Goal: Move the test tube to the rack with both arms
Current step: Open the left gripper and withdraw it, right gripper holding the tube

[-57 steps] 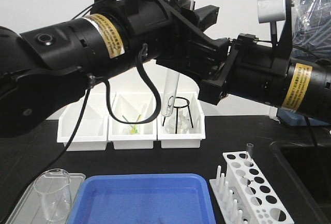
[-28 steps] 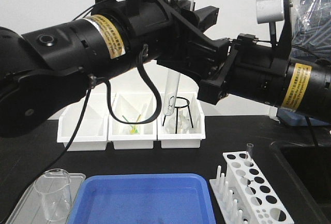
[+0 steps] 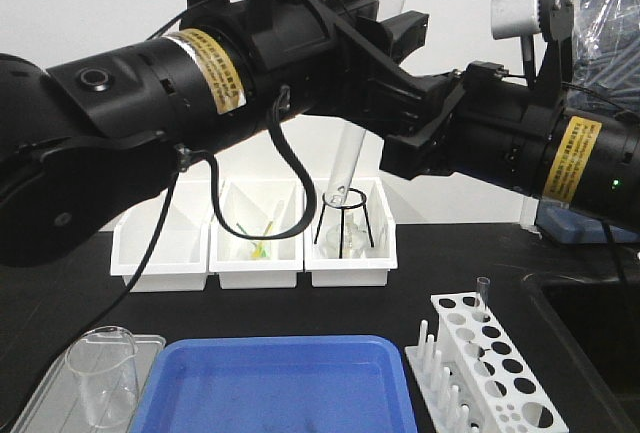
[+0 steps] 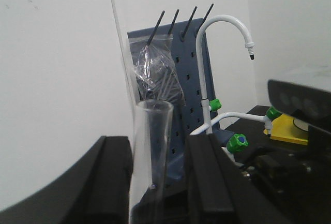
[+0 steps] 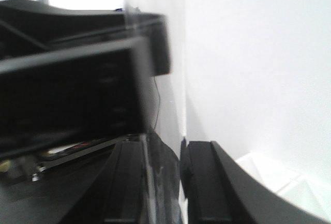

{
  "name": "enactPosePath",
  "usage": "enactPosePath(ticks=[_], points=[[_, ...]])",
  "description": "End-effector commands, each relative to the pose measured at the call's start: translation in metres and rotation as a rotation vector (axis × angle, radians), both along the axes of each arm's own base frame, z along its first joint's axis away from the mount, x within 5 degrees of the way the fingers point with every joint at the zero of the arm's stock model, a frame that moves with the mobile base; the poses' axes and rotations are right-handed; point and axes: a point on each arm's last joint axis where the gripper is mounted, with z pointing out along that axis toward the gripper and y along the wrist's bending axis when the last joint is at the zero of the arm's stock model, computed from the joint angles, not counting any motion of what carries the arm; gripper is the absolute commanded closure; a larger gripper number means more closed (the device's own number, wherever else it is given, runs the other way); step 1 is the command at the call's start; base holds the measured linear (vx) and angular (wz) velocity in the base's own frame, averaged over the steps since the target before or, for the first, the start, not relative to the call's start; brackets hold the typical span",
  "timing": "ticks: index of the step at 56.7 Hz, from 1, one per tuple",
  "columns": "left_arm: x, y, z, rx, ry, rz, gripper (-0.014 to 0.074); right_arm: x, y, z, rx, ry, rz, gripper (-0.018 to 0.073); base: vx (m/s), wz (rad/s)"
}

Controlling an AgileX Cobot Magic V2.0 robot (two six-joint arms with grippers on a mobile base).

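The left arm [image 3: 150, 103] reaches in from the left, large and closest to the lens, and the right arm [image 3: 560, 153] meets it from the right, high above the table [image 3: 440, 253]. The test tube [image 3: 347, 158] is in the air where they meet. It is tilted, with its open mouth up and to the right and its round bottom down and to the left.

In the left wrist view, the left gripper [image 4: 155, 151] flanks the tube, and a dark gap shows between the glass and one finger, so these jaws look released. In the blurred right wrist view, the tube fills the space between the fingers of the right gripper [image 5: 164, 172], so those jaws are clenched on the glass.

On the near edge of the table is a blue tray [image 3: 270, 345]. To its left, a clear beaker [image 3: 102, 373] stands on a grey tray [image 3: 30, 408]. To its right is the rack [image 3: 500, 378], with a thin clear tube [image 3: 483, 298] upright in one far hole. The held test tube is well apart from the rack, above it and to its left.

Further back, three white bins [image 3: 255, 268] sit in a row. The right-hand bin holds a black wire stand [image 3: 350, 215], and the test tube's bottom hangs just over its ring. Beyond, a white gooseneck faucet [image 4: 227, 19] curves beside a blue pegboard [image 4: 191, 79].
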Motion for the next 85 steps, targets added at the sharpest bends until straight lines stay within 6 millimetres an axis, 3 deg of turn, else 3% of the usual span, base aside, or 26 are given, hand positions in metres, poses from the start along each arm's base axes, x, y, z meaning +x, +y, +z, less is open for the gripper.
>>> enactPosePath(ticks=[1,20,36,46,56,73,79,85], points=[[-0.019,0.013,0.034,-0.109,-0.119,-0.039,0.0209,-0.007,-0.008,0.024,0.071,-0.041,-0.044,0.0570,0.00,0.00],[-0.029,0.023,0.045,-0.084,-0.181,-0.019,0.0209,0.003,-0.032,0.030,0.111,0.026,-0.365,0.0570,0.00,0.00],[-0.042,0.043,0.057,-0.008,-0.229,0.050,0.0209,-0.007,-0.062,0.041,-0.062,-0.084,-0.681,0.0570,0.00,0.00],[-0.050,0.054,0.064,0.007,-0.244,0.078,0.0209,-0.008,-0.068,0.042,-0.073,-0.088,-0.741,0.0570,0.00,0.00],[-0.057,0.063,0.071,0.054,-0.308,0.120,0.0209,0.000,-0.070,0.022,-0.223,-0.116,-0.790,0.0570,0.00,0.00],[-0.070,0.078,0.080,0.040,-0.326,0.141,0.0209,0.013,-0.069,-0.036,-0.115,0.160,-0.803,0.0567,0.00,0.00],[-0.074,0.082,0.083,0.032,-0.331,0.145,0.0209,0.014,-0.070,-0.043,-0.029,0.228,-0.812,0.0567,0.00,0.00],[-0.080,0.088,0.088,0.020,-0.342,0.148,0.0209,0.014,-0.070,-0.041,-0.089,0.171,-0.814,0.0567,0.00,0.00]])
